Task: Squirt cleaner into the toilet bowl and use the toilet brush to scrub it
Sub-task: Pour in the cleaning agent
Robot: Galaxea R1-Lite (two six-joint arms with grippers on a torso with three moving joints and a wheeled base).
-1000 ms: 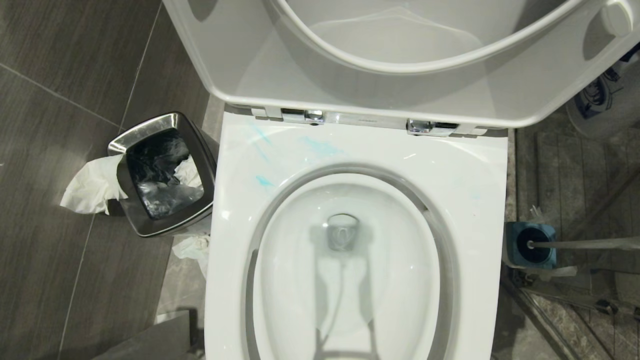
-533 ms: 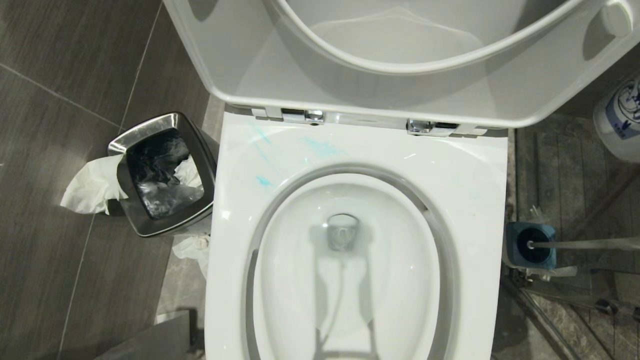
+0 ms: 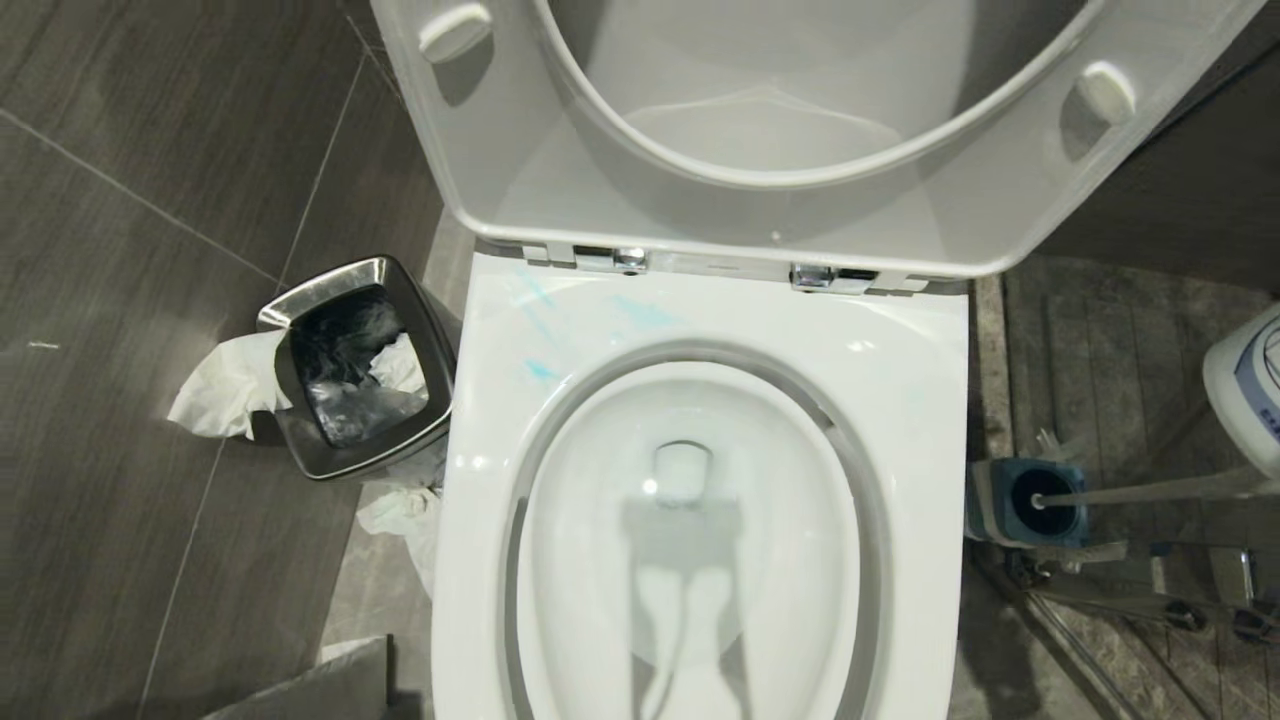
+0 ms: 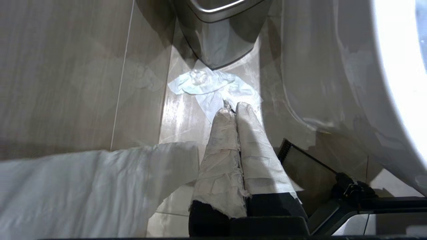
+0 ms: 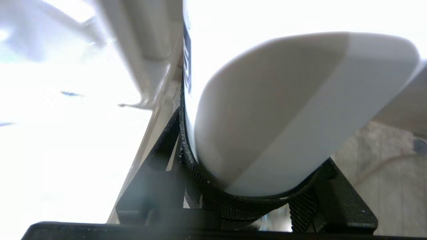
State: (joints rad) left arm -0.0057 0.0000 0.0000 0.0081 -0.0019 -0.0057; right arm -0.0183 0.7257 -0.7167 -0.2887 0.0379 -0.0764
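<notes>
You see dark tiled floor (image 3: 150,200) carrying the toilet bowl (image 3: 940,400), a steel waste bin (image 3: 350,470) on its left with crumpled tissue (image 3: 225,390) beside it, and the brush holder (image 3: 985,500) on its right.

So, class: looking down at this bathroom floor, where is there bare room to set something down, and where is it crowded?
Bare patch: the dark floor tiles left of the steel bin. Crowded: crumpled paper hangs off the bin's left side, more paper fills the gap between bin and toilet. Right of the toilet, the brush holder, brush handle and a white bottle take the space.
</notes>
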